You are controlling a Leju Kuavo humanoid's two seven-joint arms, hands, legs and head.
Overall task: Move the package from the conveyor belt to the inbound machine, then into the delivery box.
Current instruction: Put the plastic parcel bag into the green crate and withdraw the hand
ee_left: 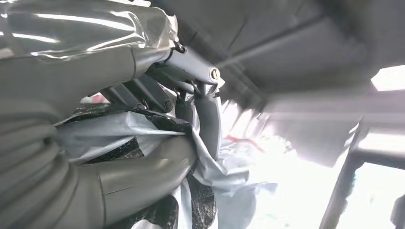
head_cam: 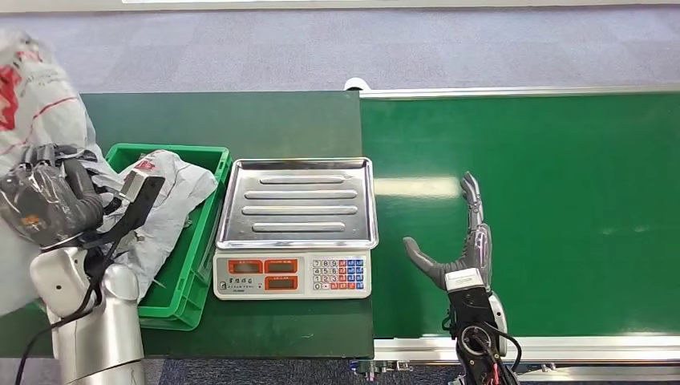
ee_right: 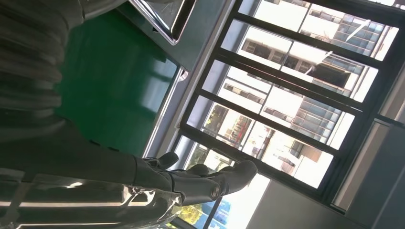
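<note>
We see the left hand (head_cam: 48, 200) gripping a grey package (head_cam: 32, 104), raised at the table's left edge beside the green delivery box (head_cam: 210, 210). In the left wrist view its fingers (ee_left: 210, 119) press into grey plastic film. The box holds another crumpled grey bag (head_cam: 172, 188), probably more under it, hard to tell. The scale (head_cam: 295, 228) sits just right of the box, tray bare. The right hand (head_cam: 465, 249) hovers open over the conveyor belt (head_cam: 561, 200), fingers spread, holding nothing.
</note>
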